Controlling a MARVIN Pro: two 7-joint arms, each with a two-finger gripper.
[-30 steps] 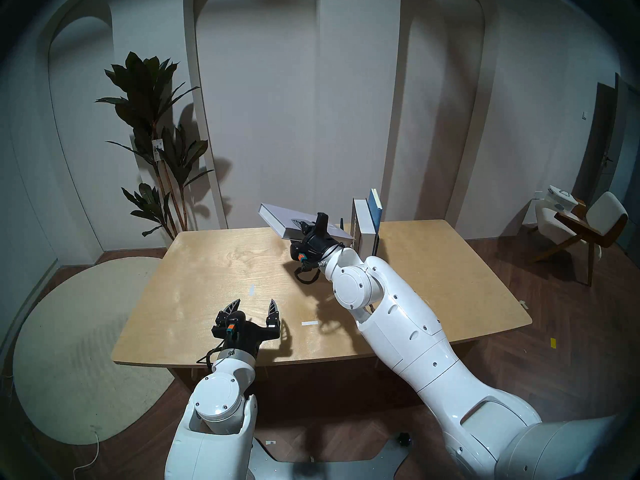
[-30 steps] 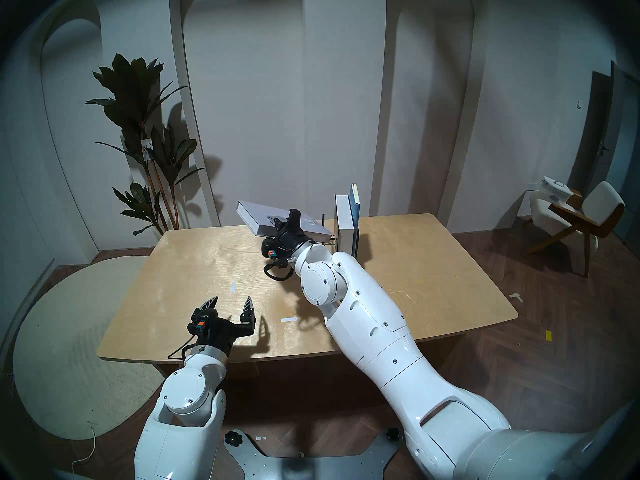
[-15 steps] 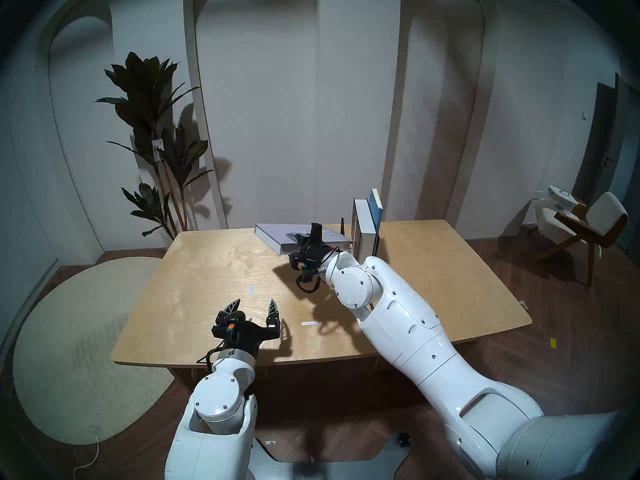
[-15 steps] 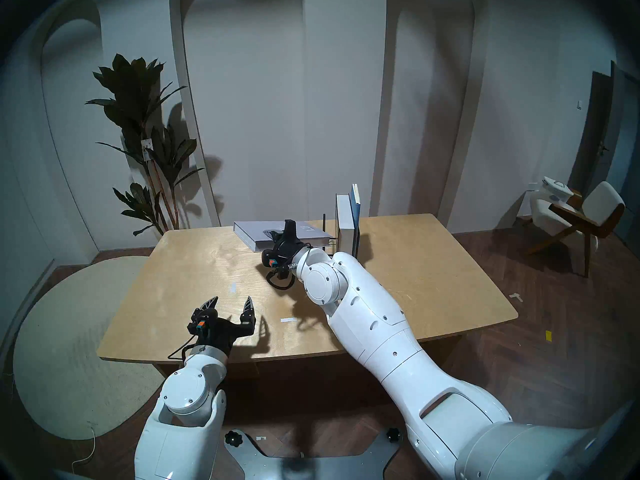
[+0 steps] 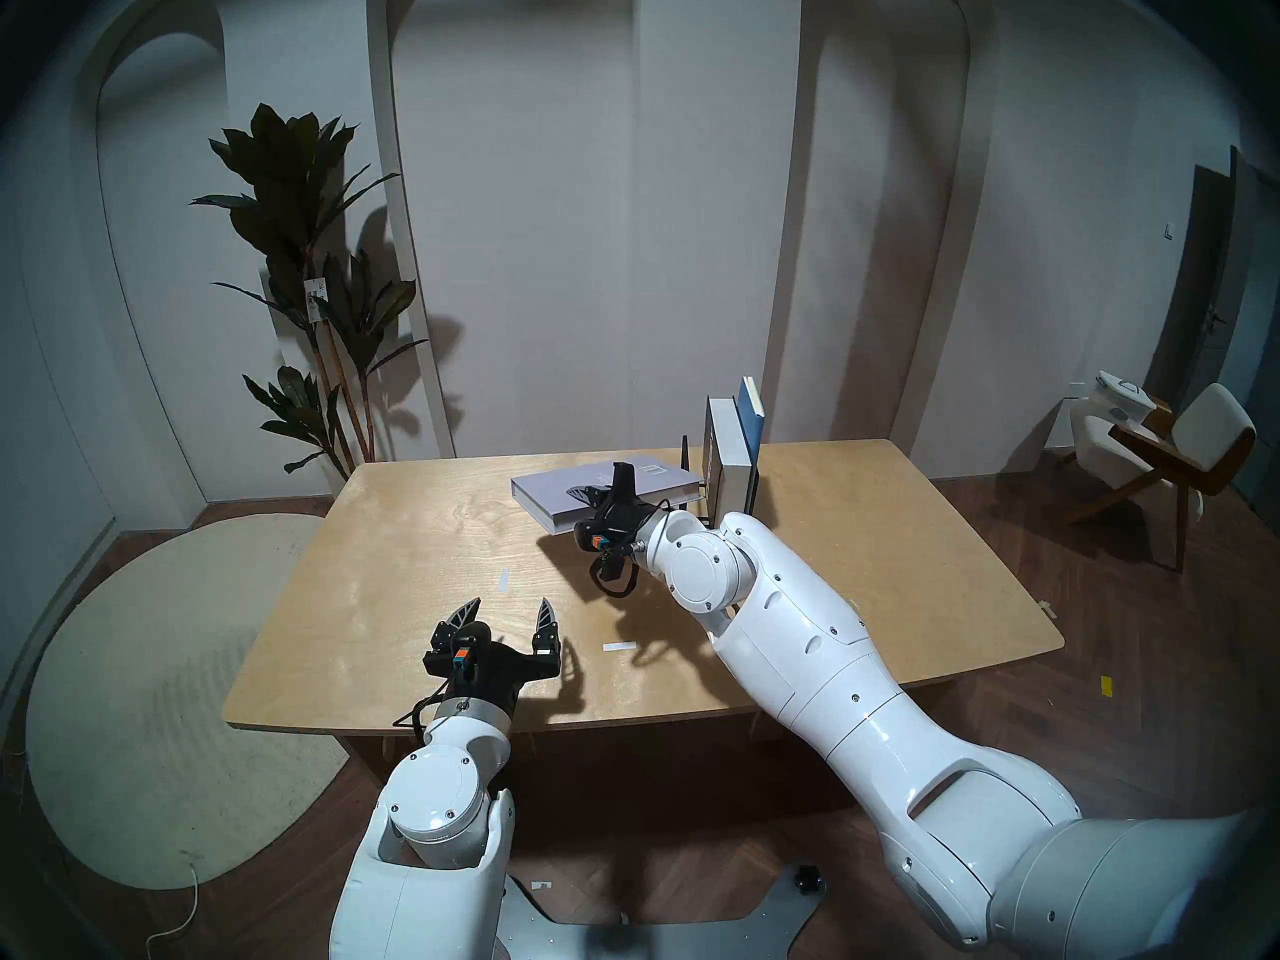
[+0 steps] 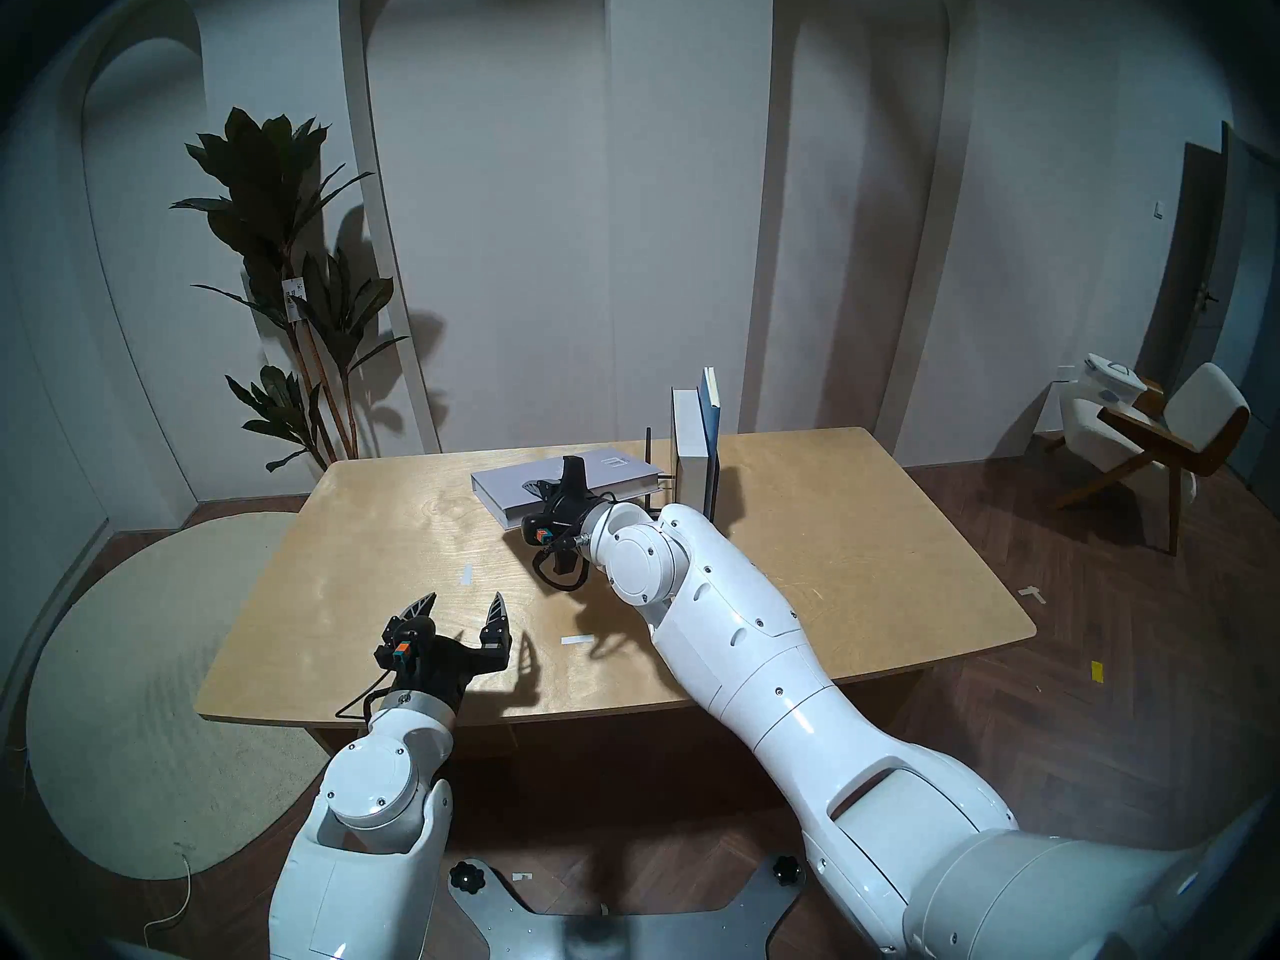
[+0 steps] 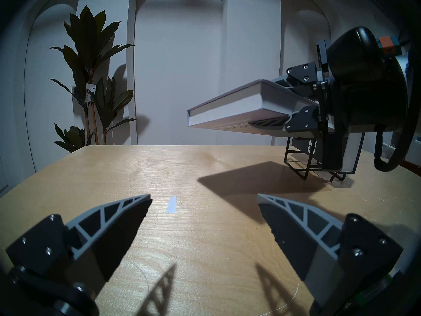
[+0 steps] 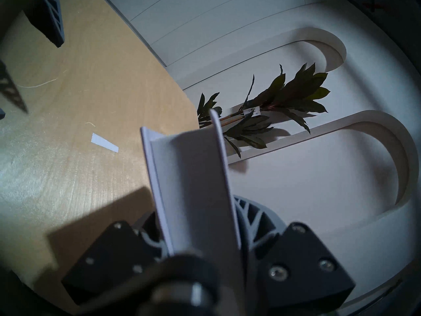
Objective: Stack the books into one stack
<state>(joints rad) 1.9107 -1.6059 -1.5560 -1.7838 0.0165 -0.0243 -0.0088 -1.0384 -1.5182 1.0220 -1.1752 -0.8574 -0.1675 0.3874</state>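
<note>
My right hand (image 5: 604,492) is clamped on the near edge of the grey-lavender book (image 5: 554,489), one finger above and one below, holding it flat and clear of the bench (image 5: 415,557). The black book (image 5: 713,446) and the blue notebook (image 5: 749,411) stand upright in the wire rack (image 7: 303,169) just beside it. My left hand (image 5: 509,613) hangs open, empty, over the near edge.

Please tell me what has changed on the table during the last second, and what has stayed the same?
The right gripper, shut on the grey-lavender book, has carried it lower toward the table; the book was tilted and is now nearly level, not yet resting on the wood. The left gripper stayed open and still. The two books in the wire rack stand as before.
</note>
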